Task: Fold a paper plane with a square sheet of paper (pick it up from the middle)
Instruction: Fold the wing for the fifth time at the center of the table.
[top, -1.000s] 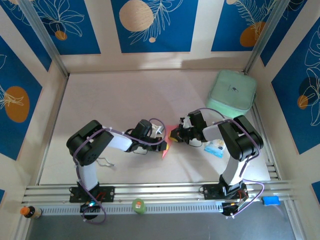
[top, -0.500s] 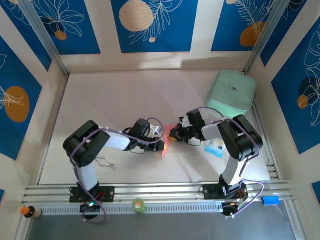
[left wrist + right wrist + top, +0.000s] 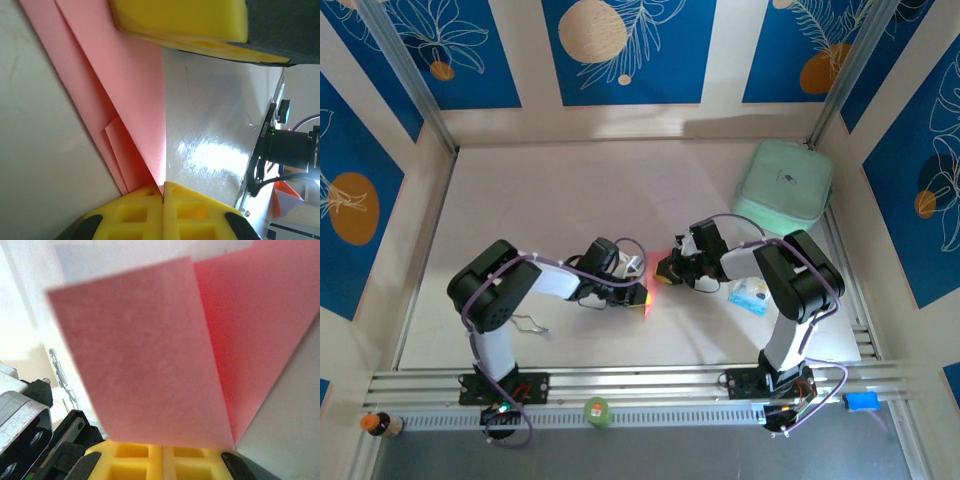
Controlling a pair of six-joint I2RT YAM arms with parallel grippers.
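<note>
Left gripper is pinching one end of the paper plane, jaws fully closed on it. The paper is sitting mid-table between the two arms, low over the table. Right gripper is clamping the other end, jaws likewise closed.

Judged step: a late fold being pressed, with layered flaps showing. The next move is calling for even tension along the crease.

Packet is lying just right of the right gripper and the case is sitting far right. The far-left table is offering free room.
</note>
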